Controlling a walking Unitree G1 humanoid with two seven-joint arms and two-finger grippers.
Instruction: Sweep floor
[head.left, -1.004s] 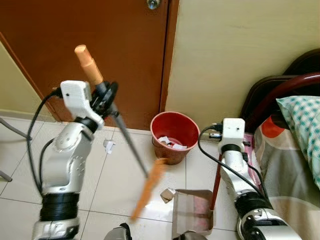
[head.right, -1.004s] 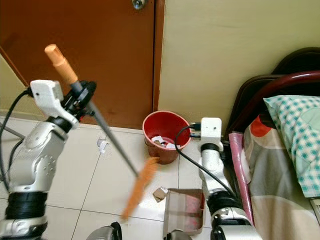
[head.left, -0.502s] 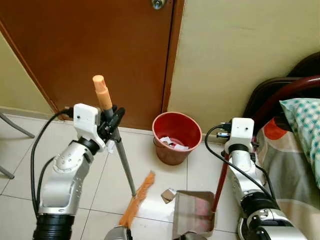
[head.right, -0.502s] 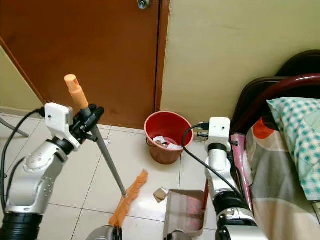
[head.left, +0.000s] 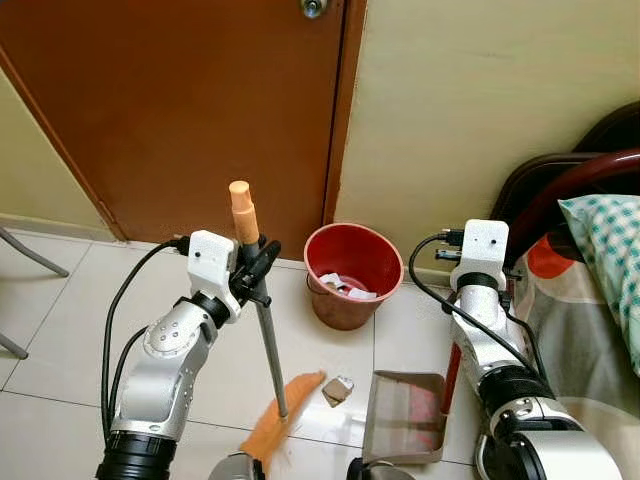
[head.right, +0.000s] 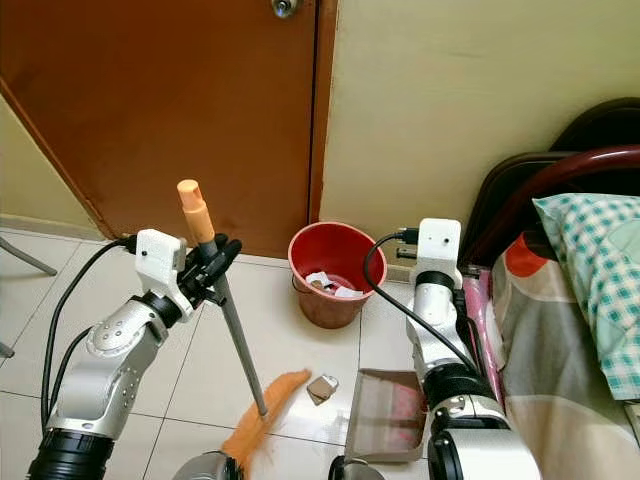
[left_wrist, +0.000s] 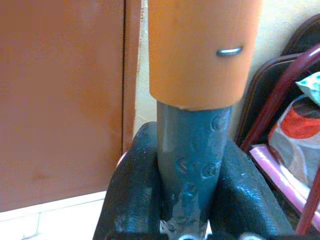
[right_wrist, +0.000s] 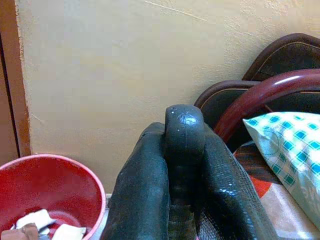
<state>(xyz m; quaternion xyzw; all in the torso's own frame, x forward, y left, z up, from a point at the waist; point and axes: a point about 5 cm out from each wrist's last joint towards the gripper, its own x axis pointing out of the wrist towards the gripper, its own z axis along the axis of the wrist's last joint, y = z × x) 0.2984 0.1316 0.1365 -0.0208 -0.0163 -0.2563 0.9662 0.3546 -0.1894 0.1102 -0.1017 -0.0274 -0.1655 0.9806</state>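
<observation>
My left gripper (head.left: 258, 272) is shut on the grey shaft of a broom (head.left: 270, 345) just below its orange handle cap (head.left: 242, 211); the wrist view shows the shaft (left_wrist: 189, 170) clamped between both fingers. The orange bristles (head.left: 280, 425) rest on the tiled floor next to a crumpled scrap (head.left: 338, 389). My right gripper (right_wrist: 184, 165) is shut on the black top of the dustpan's handle. The grey dustpan (head.left: 404, 430) sits on the floor just right of the scrap, with its red pole (head.left: 450, 372) rising beside my right arm.
A red bin (head.left: 352, 273) holding paper scraps stands against the wall beside the brown door (head.left: 190, 110). A bed with patterned bedding (head.left: 590, 300) and a dark headboard borders the right. A metal chair leg (head.left: 30, 255) shows at the far left.
The broom handle has swung rightward and more upright, and the bristles have swept right toward the scrap. The dustpan has shifted right. The white scrap by the door is now hidden behind my left arm.
</observation>
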